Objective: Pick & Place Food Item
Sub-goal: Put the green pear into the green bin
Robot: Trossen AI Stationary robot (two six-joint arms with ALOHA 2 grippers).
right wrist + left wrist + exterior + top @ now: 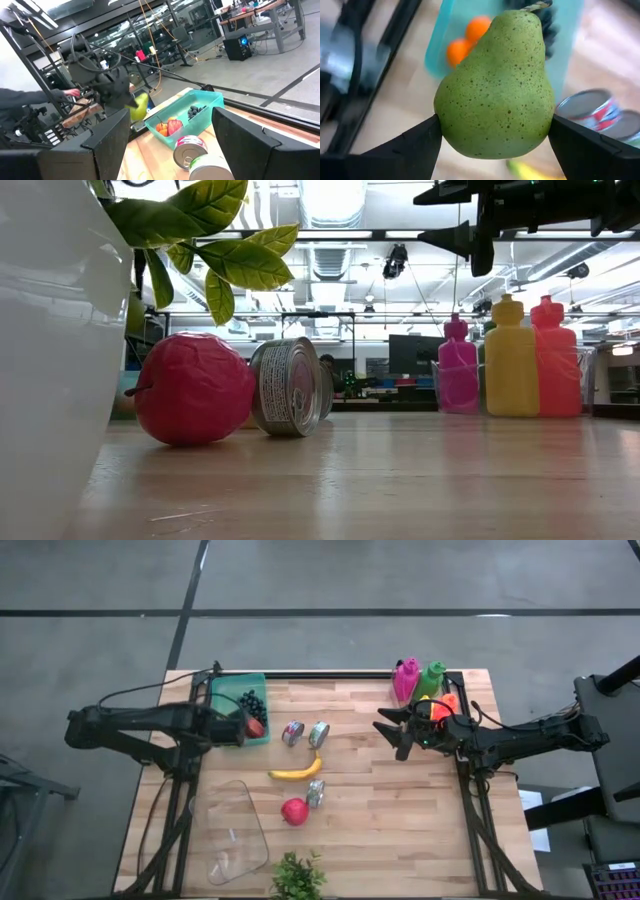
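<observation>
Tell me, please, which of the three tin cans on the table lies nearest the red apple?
The lone can just right of the red apple, below the banana. The other two cans lie side by side above the banana, nearer the teal bin.

A green pear [496,87] speckled with fine dark dots fills the centre of the left wrist frame, between the black fingers [410,147] of the left hand [495,135]. Above it, a teal tray [238,700] holds orange fruit [467,40] and dark blue-black berries [251,700]. In the middle of the high frame lie a yellow banana [296,771], a red-pink apple [294,811] and silver cans [305,733] with red and blue labels, all on the pale striped wooden counter [400,810]. Upper right stand magenta [405,678], green [431,678] and orange [447,701] bottles. The right hand [392,734] is black.
</observation>
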